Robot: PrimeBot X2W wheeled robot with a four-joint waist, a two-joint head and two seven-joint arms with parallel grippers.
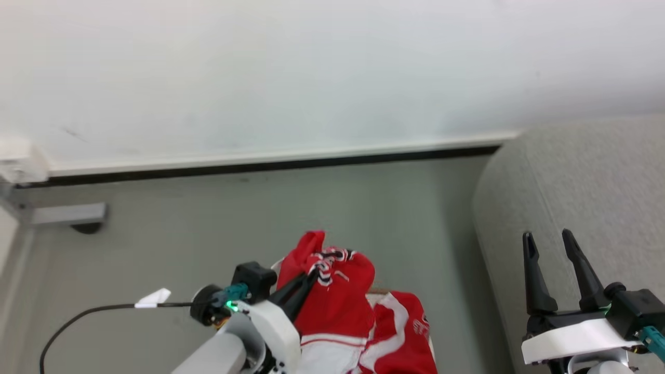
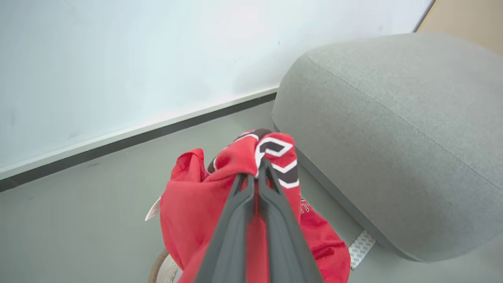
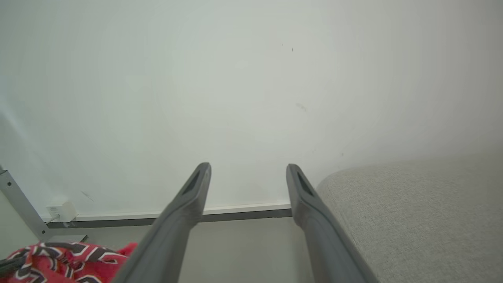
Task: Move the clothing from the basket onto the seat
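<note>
My left gripper (image 1: 313, 272) is shut on a bunch of the red clothing (image 1: 337, 306), which hangs lifted from its fingertips; white stripes and black-and-white lettering show on it. In the left wrist view the gripper (image 2: 257, 169) pinches the fabric (image 2: 196, 204), and a small white tag (image 2: 153, 210) dangles at its left. A sliver of the basket's brown rim (image 2: 156, 269) shows below the cloth. The grey seat (image 1: 587, 192) rises to the right of the clothing. My right gripper (image 1: 552, 238) stands open in front of the seat, holding nothing, and its wrist view shows the gripper (image 3: 247, 173) wide apart.
A pale wall with a dark skirting strip (image 1: 270, 166) runs behind. A grey metal bracket (image 1: 67, 213) sits at the left on the floor. A black cable (image 1: 78, 317) trails from my left wrist. Grey floor lies between the clothing and the wall.
</note>
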